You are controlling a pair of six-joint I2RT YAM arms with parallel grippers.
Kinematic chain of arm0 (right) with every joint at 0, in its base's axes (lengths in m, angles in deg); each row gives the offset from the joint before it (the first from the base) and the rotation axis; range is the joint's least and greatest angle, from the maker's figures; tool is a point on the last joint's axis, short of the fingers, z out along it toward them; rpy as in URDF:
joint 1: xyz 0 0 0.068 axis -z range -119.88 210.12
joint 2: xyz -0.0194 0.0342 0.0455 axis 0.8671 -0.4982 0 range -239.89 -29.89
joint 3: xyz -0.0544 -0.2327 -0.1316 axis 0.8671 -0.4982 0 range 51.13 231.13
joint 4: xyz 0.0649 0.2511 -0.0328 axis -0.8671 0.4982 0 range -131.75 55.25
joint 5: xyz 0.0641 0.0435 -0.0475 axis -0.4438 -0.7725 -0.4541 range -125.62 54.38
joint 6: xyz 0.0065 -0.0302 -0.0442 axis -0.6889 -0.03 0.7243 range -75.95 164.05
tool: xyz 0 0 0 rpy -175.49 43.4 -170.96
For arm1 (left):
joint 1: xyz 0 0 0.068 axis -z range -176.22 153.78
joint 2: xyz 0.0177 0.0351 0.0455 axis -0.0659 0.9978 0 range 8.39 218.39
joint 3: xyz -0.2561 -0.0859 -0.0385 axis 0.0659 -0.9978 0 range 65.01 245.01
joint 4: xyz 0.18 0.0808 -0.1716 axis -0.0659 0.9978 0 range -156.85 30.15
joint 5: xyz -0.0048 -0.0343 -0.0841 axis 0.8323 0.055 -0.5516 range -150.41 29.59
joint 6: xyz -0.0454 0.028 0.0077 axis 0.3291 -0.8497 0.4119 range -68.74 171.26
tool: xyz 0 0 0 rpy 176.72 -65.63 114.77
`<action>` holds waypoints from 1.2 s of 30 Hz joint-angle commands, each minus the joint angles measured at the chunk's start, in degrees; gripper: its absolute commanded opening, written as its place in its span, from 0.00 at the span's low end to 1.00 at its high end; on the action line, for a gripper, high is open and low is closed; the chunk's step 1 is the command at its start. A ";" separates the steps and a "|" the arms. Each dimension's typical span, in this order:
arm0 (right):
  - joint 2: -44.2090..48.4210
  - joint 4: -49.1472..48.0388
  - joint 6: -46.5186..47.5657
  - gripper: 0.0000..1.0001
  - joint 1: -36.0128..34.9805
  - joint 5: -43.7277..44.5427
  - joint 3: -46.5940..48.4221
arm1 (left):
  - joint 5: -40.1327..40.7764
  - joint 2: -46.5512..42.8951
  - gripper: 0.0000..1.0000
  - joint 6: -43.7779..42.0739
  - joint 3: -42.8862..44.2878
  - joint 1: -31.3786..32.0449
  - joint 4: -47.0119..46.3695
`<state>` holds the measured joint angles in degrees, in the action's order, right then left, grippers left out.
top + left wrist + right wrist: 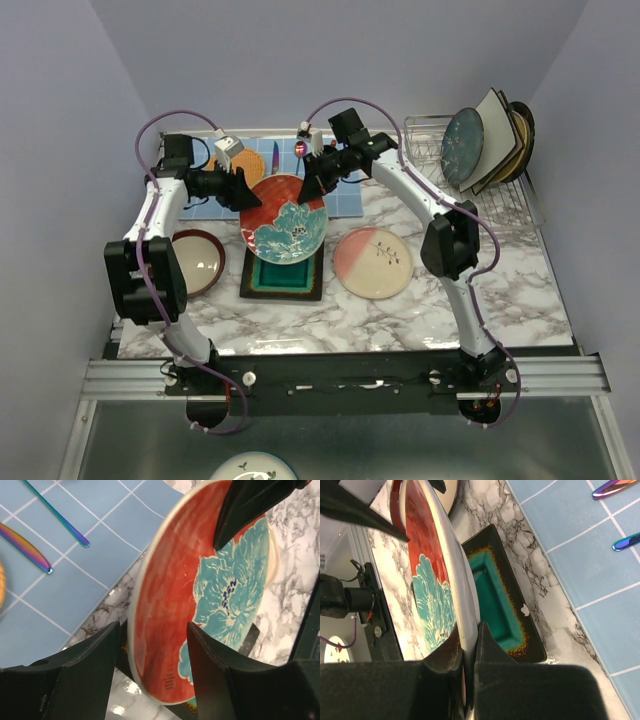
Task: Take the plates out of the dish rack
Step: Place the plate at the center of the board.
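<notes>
Top external view: a marble tabletop [440, 310] carries everything. At its far right corner stands the dish rack [425, 135], with several plates [463, 145] leaning on edge at its right end, a dark round one in front and square ones behind. A blue tiled mat [345, 195] lies along the far edge between the two arms.

Out of the rack, a square teal dish [282, 278] sits at the centre. A pink plate [372, 262] lies flat just to its right, and a red-rimmed plate [197, 260] lies near the left edge.

The flowered plate [288, 222], red with a teal bloom, is held tilted above the square dish. Whether the two touch cannot be told. The right claw [470, 630] is clamped tight on its rim. The left claw [154, 625] straddles the opposite rim with its jaws apart, one finger on each side and a gap showing at the back finger.

Two slim iridescent utensils [30, 547] rest on the mat.
</notes>
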<state>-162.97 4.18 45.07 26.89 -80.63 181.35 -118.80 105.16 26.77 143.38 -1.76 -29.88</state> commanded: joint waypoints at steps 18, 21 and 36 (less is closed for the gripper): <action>7.74 -1.02 0.65 0.01 -0.60 -3.86 0.22 | 1.70 5.18 0.00 -4.25 4.69 1.85 4.95; 8.09 -0.06 1.70 0.01 -0.52 -3.24 0.22 | 1.88 4.48 0.00 -5.04 4.78 1.85 5.48; 13.72 4.34 9.88 0.41 -0.52 7.92 -3.91 | 5.57 3.25 0.00 -9.43 10.31 0.18 11.89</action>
<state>-155.82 6.59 54.29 26.95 -75.12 177.48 -121.62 109.42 19.21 151.05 0.64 -19.92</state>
